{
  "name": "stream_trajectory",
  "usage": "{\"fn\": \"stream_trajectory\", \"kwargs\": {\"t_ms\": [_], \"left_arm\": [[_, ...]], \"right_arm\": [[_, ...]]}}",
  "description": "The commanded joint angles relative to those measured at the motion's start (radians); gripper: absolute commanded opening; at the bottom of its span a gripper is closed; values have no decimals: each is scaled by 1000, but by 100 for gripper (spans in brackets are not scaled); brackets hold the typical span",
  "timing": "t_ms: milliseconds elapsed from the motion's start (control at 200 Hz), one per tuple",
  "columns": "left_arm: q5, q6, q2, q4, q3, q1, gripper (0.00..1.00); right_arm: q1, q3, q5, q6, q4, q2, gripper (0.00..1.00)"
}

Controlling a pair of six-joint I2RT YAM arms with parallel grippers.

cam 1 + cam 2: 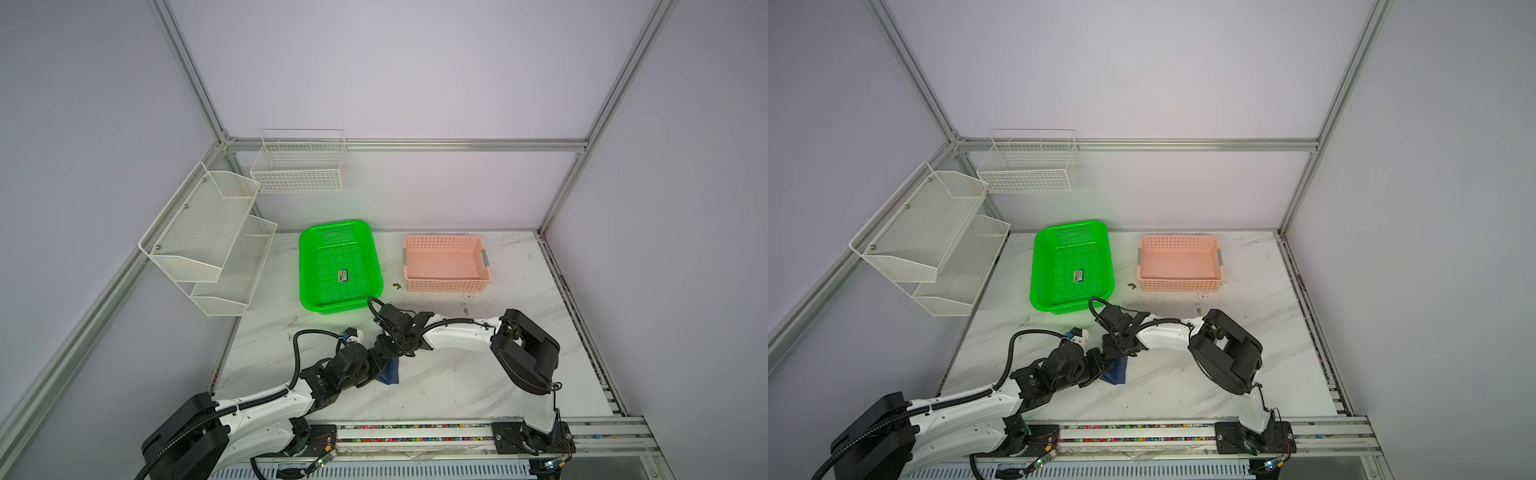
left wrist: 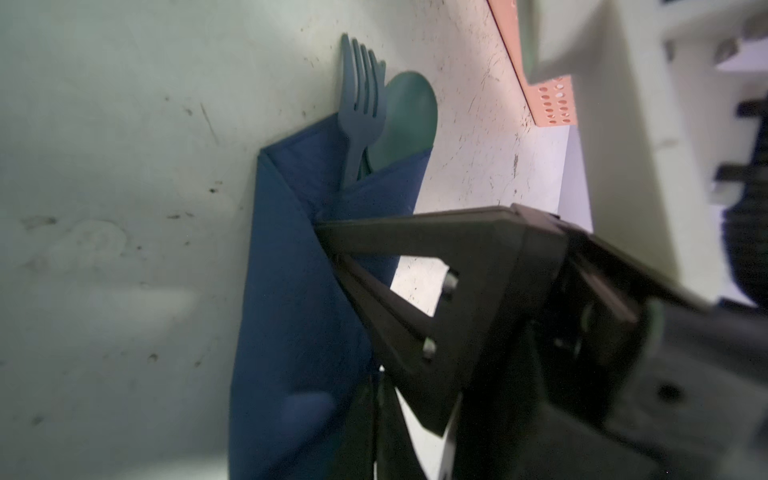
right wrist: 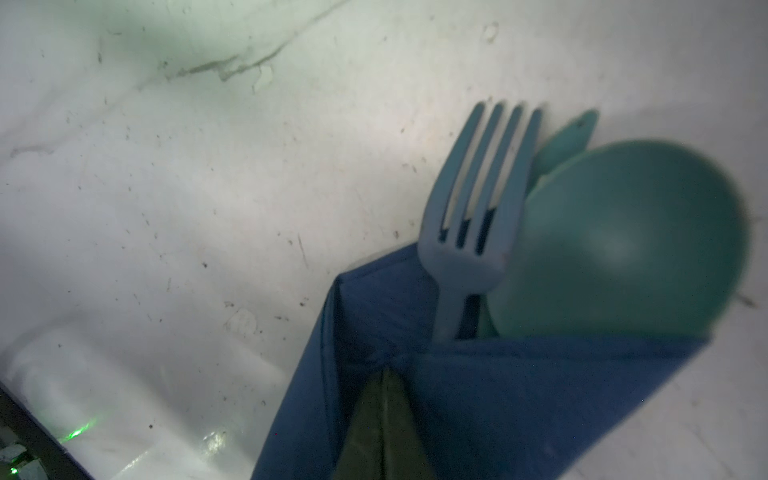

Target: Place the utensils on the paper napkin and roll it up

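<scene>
- Top views: just a corner of the paper napkin (image 1: 390, 373) peeks from under both arms on the table (image 1: 457, 386).
- Left wrist view: fork (image 2: 360, 104) and spoon (image 2: 409, 118) poke out of the fold; right gripper (image 2: 328, 235) clenched, pinching it.
- Right wrist view adds a third utensil tip (image 3: 569, 137) behind the fork.
- Left gripper (image 2: 376, 415) clenched beside the napkin; grip unclear.

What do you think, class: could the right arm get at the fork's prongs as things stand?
Probably yes: the fork sticks out bare from the napkin, just ahead of the right gripper. That gripper is shut on the napkin's fold, though, so it must let go first.
</scene>
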Motion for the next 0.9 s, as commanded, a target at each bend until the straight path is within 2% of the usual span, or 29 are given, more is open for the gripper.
{"fn": "stream_trajectory", "kwargs": {"t_ms": [0, 270, 375, 515, 595, 660, 895], "left_arm": [[43, 17, 12, 89, 99, -12, 0], [65, -22, 94, 101, 70, -21, 0], [42, -34, 98, 60, 61, -21, 0], [11, -33, 79, -11, 60, -18, 0], [4, -30, 69, -37, 54, -9, 0], [-2, -26, 64, -46, 46, -3, 0], [-2, -15, 77, -37, 35, 17, 0]], "right_arm": [[-20, -55, -3, 12, -7, 24, 5], [-33, -61, -33, 21, 17, -13, 5], [-37, -51, -42, 22, 16, -27, 5], [-43, -43, -58, 24, 12, -52, 14], [-47, -28, -69, 23, 8, -67, 24], [-50, -7, -70, 25, 1, -79, 29], [-81, 83, -65, -4, -34, -67, 32]]}}
